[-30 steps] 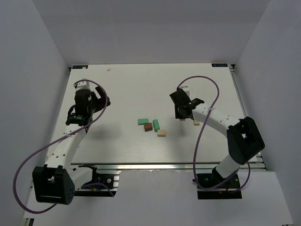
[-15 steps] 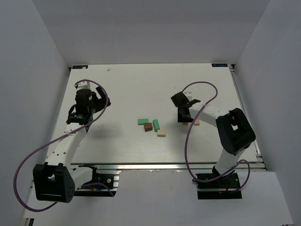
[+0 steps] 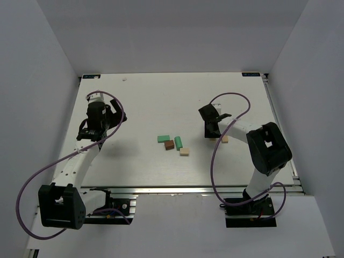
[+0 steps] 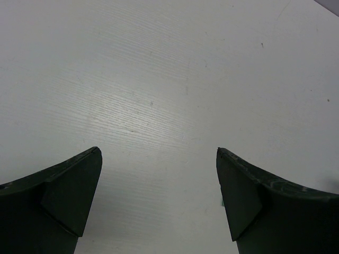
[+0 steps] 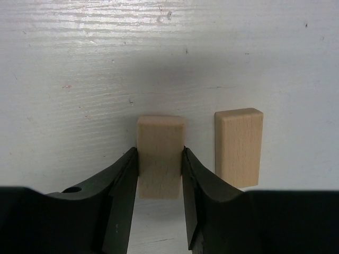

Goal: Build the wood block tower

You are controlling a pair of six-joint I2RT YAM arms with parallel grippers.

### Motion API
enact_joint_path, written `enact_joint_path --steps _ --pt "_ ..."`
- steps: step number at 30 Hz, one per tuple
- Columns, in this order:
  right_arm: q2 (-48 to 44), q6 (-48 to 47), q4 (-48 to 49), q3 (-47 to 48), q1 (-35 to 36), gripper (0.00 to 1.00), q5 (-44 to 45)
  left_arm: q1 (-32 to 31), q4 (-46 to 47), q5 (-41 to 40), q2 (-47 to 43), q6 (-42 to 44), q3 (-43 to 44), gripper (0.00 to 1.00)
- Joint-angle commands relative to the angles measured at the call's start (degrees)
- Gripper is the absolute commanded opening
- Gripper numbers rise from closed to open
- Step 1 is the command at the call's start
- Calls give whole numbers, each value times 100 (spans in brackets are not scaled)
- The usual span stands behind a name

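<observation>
My right gripper (image 5: pixel 160 152) is shut on a light tan wooden block (image 5: pixel 160 153), with both fingers pressed on its long sides, low at the white table. A second light tan block (image 5: pixel 239 145) lies just to its right, apart from it; it also shows in the top view (image 3: pixel 225 140) beside the right gripper (image 3: pixel 211 134). Near the table's middle lie a green block (image 3: pixel 163 138), a dark brown block (image 3: pixel 169 145), another green block (image 3: pixel 178 143) and a tan block (image 3: pixel 184 152), close together, unstacked. My left gripper (image 3: pixel 87 133) is open and empty over bare table at the left.
The white table (image 3: pixel 140 102) has grey walls on the left, back and right. A metal rail runs along the near edge (image 3: pixel 177 189). Purple cables loop from both arms.
My right arm folded its elbow upward and the right gripper shifted slightly right, staying on the tan block. The left gripper barely moved.
</observation>
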Motion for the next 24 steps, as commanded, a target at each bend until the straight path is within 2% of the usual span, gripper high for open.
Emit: enact_joint_path --steps 1,7,13,20,24 --pt "85 -113 135 -119 -29 15 26 16 -43 -50 -35 5 41 98" --pt "-125 -166 126 -338 -38 19 17 16 -43 -59 -70 5 15 98" --pt "-196 -175 188 -496 -38 37 35 7 -8 -24 -52 14 6 98" --pt "-301 -140 179 -576 -38 49 69 16 -8 -24 -70 23 6 98" --pt "-389 -114 135 -584 -38 53 105 16 -8 -6 -70 40 6 98"
